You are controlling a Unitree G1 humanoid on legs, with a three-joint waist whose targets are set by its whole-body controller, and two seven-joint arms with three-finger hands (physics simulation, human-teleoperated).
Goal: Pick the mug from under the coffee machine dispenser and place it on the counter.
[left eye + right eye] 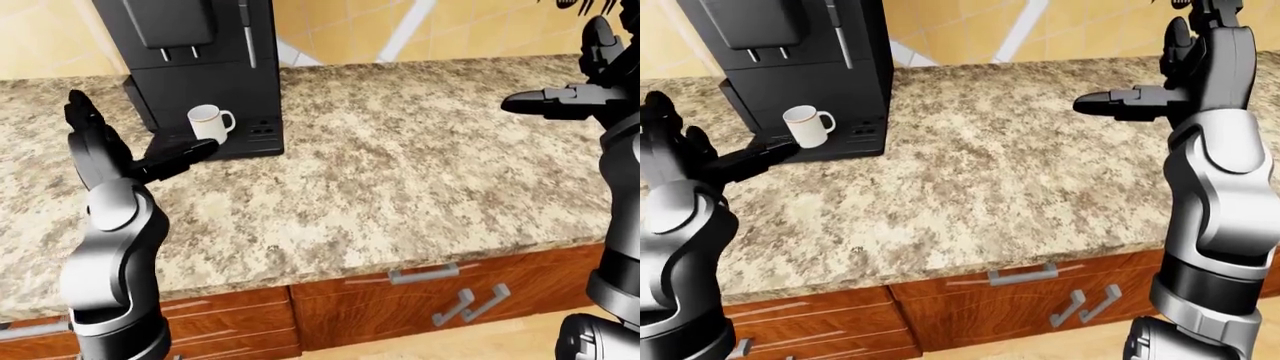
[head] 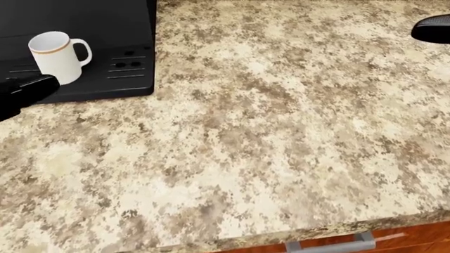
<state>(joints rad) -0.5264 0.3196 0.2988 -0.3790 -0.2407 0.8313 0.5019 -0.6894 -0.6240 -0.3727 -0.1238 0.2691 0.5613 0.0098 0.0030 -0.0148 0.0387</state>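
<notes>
Standing upright on the drip tray of the coffee machine (image 1: 195,71), in the upper left of the left-eye view: the white mug (image 1: 207,123), handle turned toward the right of the frame, a thin brown band just under its rim. Sitting directly beneath the dispenser spouts (image 1: 178,54), not yet on the table (image 1: 400,172).

Reaching in from the left of the frame, the left robot hand (image 1: 125,146), fingers spread wide open, one finger (image 1: 185,154) stretching toward the mug and ending just beside the tray's lower edge, apart from the mug itself. Showing in the head view only as a black fingertip at the left edge, just below the mug.

Hovering in the upper right of the right-eye view, well apart from the machine: the right robot hand (image 1: 1160,79), also open, one finger (image 1: 1110,103) pointing left above the speckled stone, gripping nothing.

Running along the bottom of both eye views, wooden drawers (image 1: 1040,296) with metal handles (image 1: 1022,275) below the table edge.
</notes>
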